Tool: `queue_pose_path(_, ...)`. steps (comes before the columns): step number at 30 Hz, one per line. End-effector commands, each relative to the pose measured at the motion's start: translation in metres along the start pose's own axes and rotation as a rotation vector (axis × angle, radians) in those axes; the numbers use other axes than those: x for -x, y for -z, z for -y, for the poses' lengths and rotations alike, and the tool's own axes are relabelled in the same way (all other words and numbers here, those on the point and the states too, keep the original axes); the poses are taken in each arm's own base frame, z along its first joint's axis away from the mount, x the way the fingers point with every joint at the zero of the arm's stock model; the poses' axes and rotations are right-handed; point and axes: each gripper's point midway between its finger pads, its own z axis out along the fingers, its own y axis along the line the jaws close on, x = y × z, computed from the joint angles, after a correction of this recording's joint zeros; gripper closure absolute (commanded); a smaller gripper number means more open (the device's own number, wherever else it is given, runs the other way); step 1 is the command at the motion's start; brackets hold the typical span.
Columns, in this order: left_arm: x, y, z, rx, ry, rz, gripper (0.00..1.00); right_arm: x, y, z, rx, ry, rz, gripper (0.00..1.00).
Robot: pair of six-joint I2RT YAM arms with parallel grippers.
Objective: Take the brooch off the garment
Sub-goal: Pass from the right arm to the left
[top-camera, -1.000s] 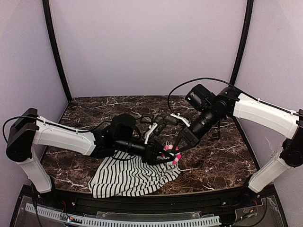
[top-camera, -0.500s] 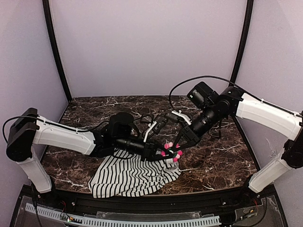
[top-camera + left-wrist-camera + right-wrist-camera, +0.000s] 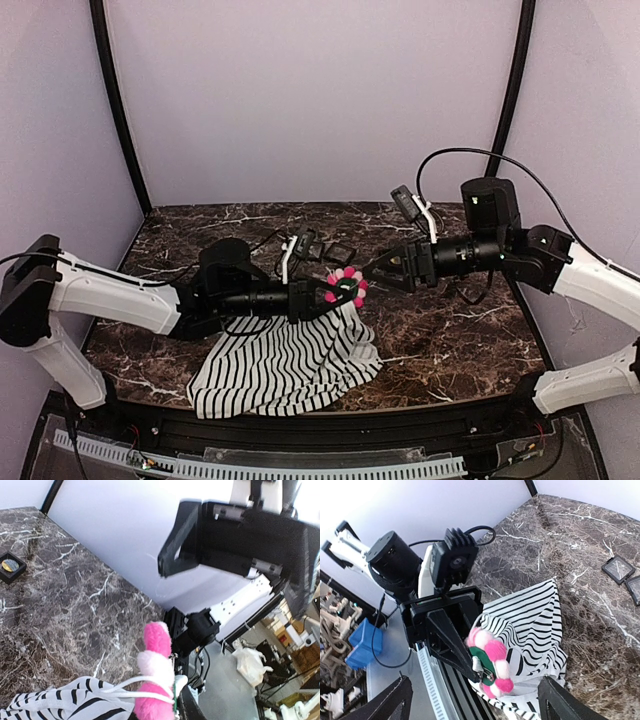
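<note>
- The left wall [image 3: 50, 150] is pale lilac and bare; a black pole [image 3: 118, 100] runs up the corner where it meets the back wall [image 3: 310, 100], which is the same lilac.
- The table [image 3: 450, 330] is dark brown marble with white veins. A black rail [image 3: 300, 430] edges its near side.
- My left arm lies low across the left half of the table, reaching towards the middle.
- The garment [image 3: 280, 365] lies crumpled on the near middle of the marble. Its far right corner is drawn up into a peak.
- My left gripper [image 3: 325, 297] is clamped narrow on the brooch [image 3: 345, 285], which it holds up off the marble at the top of that peak, just above the cloth.
- In my left wrist view, white strands of cloth run up to the pink petals. I cannot tell whether the pin is through the cloth.
- Two small black frames [image 3: 340, 252] lie flat on the marble just behind the brooch, side by side.
- My right gripper [image 3: 385, 272] points at the brooch from the right, near it but apart. Its fingers stand wide, with nothing between them.
- My right arm stretches in level from the right, above the marble.
- A second black pole [image 3: 510, 90] marks the right back corner, and the right wall [image 3: 590, 150] is the same plain lilac.
</note>
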Motion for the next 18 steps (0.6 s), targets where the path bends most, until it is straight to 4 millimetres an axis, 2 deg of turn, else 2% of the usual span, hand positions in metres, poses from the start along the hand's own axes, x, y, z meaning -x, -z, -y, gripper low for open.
queue_pose_path(1,0.053,0.02,0.024,-0.06,0.018,0.244,0.99,0.021,0.001,-0.001,0.065,-0.067,0.218,0.15)
queue_pose_path(5,0.062,0.022,0.033,-0.104,0.035,0.284,0.99,0.029,0.008,-0.017,0.175,-0.078,0.309,0.21)
queue_pose_path(10,0.065,0.022,0.041,-0.152,0.044,0.293,0.99,0.023,0.004,-0.015,0.2,-0.1,0.316,0.34)
queue_pose_path(18,0.064,0.022,0.042,-0.146,0.031,0.276,0.99,0.026,0.004,-0.02,0.254,-0.118,0.355,0.58)
